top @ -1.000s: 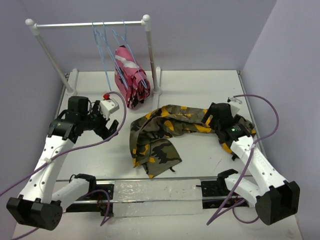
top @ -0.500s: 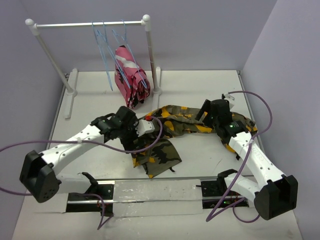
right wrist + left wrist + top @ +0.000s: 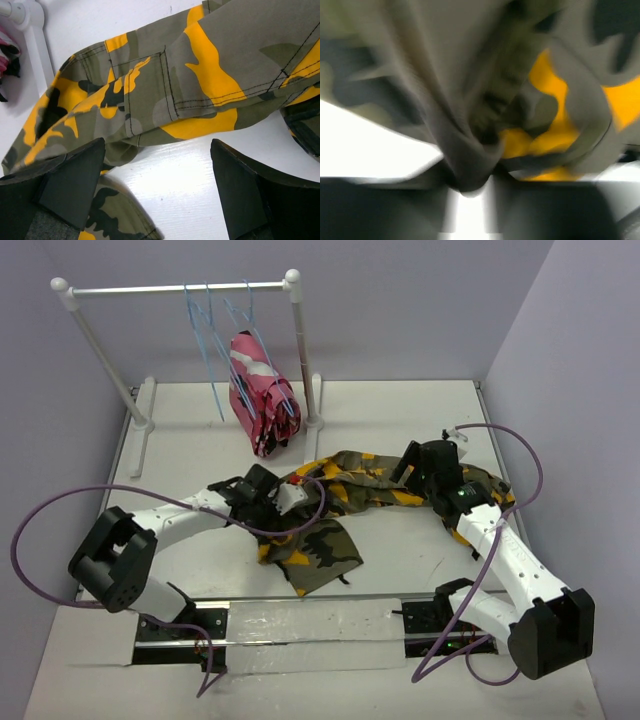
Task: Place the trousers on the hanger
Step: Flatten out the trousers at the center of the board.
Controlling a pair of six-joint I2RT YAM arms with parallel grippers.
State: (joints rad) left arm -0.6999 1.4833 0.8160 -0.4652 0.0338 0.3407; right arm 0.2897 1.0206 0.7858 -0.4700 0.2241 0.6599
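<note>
Trousers [image 3: 345,490] lay crumpled mid-table [image 3: 400,410], no part on the hanger [image 3: 210,365], which hung on the rail [image 3: 170,287]. Left gripper [image 3: 270,520] appeared clamped on a fold. Right gripper [image 3: 160,190] hovered above the cloth, jaws apart, empty. Lifting and draping remained.

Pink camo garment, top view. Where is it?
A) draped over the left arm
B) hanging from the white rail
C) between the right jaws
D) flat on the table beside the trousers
B: the pink garment hangs from the white rail, apart from the trousers lying on the table.
</note>
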